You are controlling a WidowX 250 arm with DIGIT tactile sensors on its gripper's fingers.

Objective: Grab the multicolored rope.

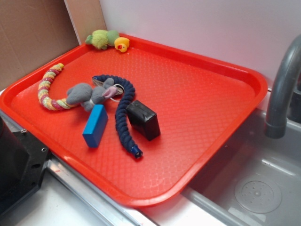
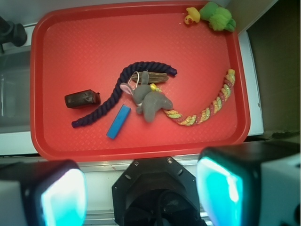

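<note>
lying curved along one side of the red plastic tray (image 1: 225, 89), near its rim: the thick braided multicolored rope (image 2: 214, 106) of pink, yellow, light green and red strands. one end tucked against or under the grey plush mouse (image 2: 150, 100), mid-tray; cannot tell which. arching past the mouse's other side, touching it: the dark navy-blue braided rope (image 2: 110, 99). just beside that rope, a small blue rectangular block (image 2: 118, 121) on the mouse's side and a dark glossy boxy object (image 2: 82, 99) on the other. green fuzzy plush toy (image 2: 217, 16) and small yellow duck-like piece (image 2: 192, 15) together in one tray corner, well apart from the rest. gripper (image 2: 141, 188) high above, off the tray's edge, holding nothing; wide gap between the teal-lit fingertips (image 2: 221, 188). grey curved faucet (image 1: 282, 89) over a sink beside the tray.
</note>
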